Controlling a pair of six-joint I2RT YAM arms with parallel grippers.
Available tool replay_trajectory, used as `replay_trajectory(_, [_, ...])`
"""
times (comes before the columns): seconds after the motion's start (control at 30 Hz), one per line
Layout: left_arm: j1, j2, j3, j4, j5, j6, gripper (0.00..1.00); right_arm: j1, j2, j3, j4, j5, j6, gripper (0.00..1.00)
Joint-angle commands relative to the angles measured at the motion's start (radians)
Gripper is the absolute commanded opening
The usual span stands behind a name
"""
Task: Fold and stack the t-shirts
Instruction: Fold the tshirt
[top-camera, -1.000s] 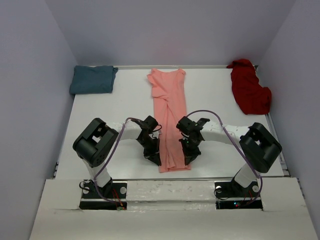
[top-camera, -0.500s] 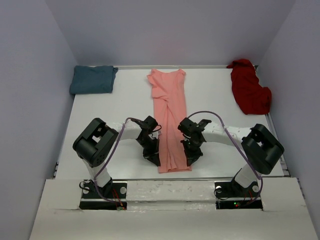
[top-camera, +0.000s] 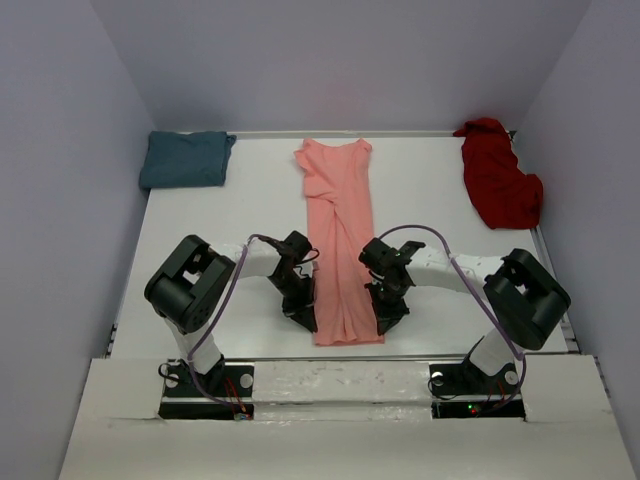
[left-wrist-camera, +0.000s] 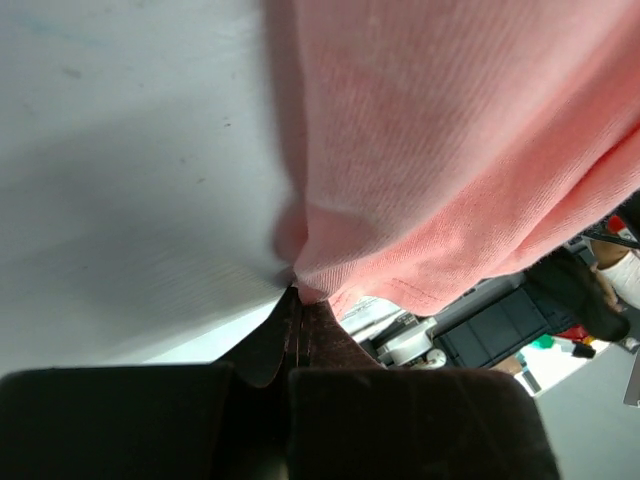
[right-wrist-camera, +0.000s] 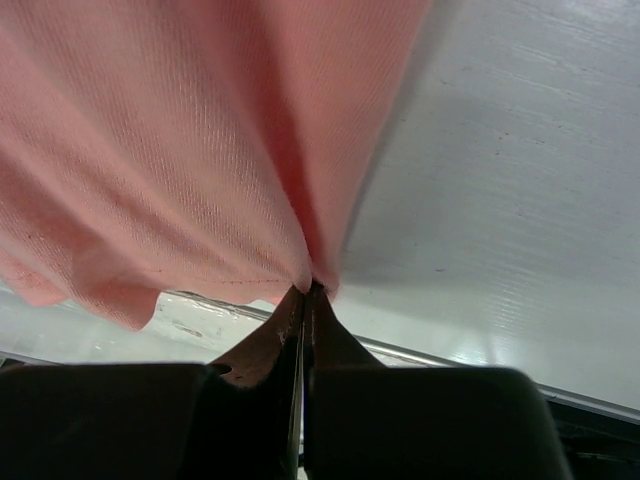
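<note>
The salmon-pink t-shirt (top-camera: 338, 235) lies as a long narrow strip down the middle of the table, collar end at the back. My left gripper (top-camera: 302, 319) is shut on its near left corner (left-wrist-camera: 330, 270). My right gripper (top-camera: 388, 320) is shut on its near right corner (right-wrist-camera: 290, 250). Both hold the hem a little above the table near the front edge. The teal t-shirt (top-camera: 185, 158) lies folded at the back left. The dark red t-shirt (top-camera: 498, 184) lies crumpled at the back right.
The white table (top-camera: 220, 230) is closed in by grey walls on three sides. Its front edge (top-camera: 340, 357) runs just behind the arm bases. Cables loop over both arms.
Both grippers have moved slightly apart, drawing the pink shirt's near end wider. The teal and red shirts have not moved.
</note>
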Motion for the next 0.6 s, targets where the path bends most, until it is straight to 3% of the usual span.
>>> replay_trajectory(0.0, [0.010, 0.002, -0.029, -0.057, -0.083, 0.050, 0.00, -0.008, -0.022, -0.022, -0.014, 0.027, -0.025, 0.00])
replay_trajectory(0.57, [0.028, -0.015, -0.086, -0.037, -0.076, 0.051, 0.00, -0.008, -0.026, -0.051, 0.008, 0.015, -0.017, 0.00])
